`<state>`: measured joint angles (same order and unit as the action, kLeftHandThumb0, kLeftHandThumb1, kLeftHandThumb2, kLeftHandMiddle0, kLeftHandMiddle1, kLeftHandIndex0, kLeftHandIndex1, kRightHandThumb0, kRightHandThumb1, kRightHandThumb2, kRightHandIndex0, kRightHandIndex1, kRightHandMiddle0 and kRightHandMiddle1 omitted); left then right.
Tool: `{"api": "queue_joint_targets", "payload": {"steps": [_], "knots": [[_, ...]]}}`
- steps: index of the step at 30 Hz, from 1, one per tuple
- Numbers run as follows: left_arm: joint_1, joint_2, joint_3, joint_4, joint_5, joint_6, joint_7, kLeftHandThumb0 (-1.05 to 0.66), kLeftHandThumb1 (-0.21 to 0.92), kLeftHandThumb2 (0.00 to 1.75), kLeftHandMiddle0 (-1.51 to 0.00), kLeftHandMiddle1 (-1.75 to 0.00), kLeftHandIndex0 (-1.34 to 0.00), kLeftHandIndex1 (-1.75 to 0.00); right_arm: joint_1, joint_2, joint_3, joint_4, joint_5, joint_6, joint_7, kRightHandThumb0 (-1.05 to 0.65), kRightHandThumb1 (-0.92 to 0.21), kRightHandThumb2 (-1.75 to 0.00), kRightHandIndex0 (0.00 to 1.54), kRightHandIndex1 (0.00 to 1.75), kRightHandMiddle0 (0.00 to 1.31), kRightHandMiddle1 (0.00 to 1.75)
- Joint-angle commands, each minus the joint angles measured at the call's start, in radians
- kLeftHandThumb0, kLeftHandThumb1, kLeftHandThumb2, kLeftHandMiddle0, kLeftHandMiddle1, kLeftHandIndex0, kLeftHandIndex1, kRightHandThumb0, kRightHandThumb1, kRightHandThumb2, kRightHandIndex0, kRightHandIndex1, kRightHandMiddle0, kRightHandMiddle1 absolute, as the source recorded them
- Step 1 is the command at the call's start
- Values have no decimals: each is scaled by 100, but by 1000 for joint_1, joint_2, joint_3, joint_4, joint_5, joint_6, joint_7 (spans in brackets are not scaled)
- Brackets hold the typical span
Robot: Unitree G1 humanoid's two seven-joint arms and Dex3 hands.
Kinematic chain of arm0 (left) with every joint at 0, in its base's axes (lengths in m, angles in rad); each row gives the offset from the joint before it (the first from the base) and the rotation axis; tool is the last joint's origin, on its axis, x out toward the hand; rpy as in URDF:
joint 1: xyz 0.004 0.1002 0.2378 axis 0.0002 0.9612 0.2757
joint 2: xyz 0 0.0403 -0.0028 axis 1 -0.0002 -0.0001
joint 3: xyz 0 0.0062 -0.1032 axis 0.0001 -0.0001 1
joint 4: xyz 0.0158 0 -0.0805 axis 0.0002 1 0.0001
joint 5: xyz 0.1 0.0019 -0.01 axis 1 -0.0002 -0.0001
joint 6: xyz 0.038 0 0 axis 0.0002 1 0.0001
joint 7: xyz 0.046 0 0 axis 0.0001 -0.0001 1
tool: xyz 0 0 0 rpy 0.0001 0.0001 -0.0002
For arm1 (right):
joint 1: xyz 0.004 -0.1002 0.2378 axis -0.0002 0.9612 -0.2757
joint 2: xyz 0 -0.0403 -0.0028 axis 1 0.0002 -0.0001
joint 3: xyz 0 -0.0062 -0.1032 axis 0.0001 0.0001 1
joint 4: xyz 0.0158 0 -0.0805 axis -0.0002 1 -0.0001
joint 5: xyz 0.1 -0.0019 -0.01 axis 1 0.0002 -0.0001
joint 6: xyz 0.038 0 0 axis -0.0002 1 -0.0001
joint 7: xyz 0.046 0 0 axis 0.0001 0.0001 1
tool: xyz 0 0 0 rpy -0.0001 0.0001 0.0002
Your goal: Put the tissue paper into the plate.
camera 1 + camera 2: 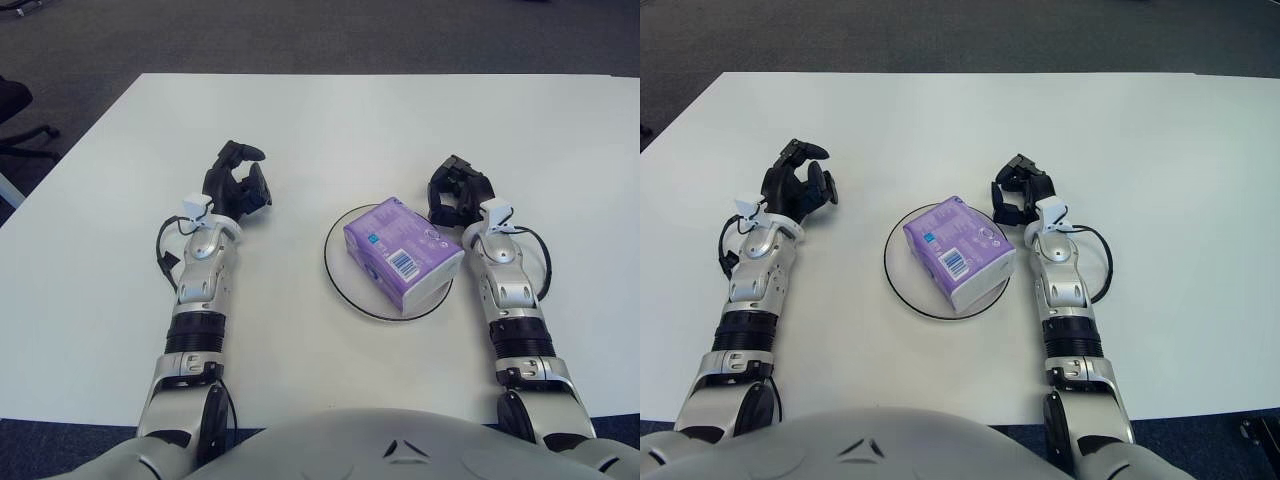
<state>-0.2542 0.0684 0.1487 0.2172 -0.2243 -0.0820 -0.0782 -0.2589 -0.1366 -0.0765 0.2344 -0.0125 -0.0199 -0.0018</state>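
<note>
Fingers (455,178) of the right hand (456,193) are curled in loosely and hold nothing. Just off their tips, toward the robot's left, sits the plate (340,275), and the purple tissue pack (401,253) lies flat in it, turned at an angle so one corner pokes out over the rim on the side nearest that hand. Pack and fingers are close but apart; a strip of white table (330,130) shows between them.

Over on the other side, the left hand (234,184) has its fingers (243,152) spread partway, thumb standing off from the other two, with nothing between them. From those fingertips the plate is well off to the robot's right, with bare tabletop in the gap. Whether either hand touches the table I can't tell from where the cameras look.

Both forearms run back toward the robot's body at the near table edge, with a black cable looping beside each wrist.
</note>
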Motion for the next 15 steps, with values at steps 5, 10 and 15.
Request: {"api": "queue_joint_targets", "payload": {"steps": [5,10,15], "knots": [[191,-83,-19,61,-22,-6,-24,-43,47,113,-120,-175,-49,-175,103,25,-4,86,10,10,0,-47,-35,-128,109,175,59,175],[195,-84,-22,64,-20,-26,-37,-44,44,116,-124,-175,-52,-175,101,23,-2,90,2,7,-7,-47,-35,-128,109,175,59,175],[197,-84,-25,68,-17,-40,-44,-44,43,118,-126,-175,-53,-175,100,23,-2,91,-3,8,-14,-47,-35,-128,109,175,59,175]]}}
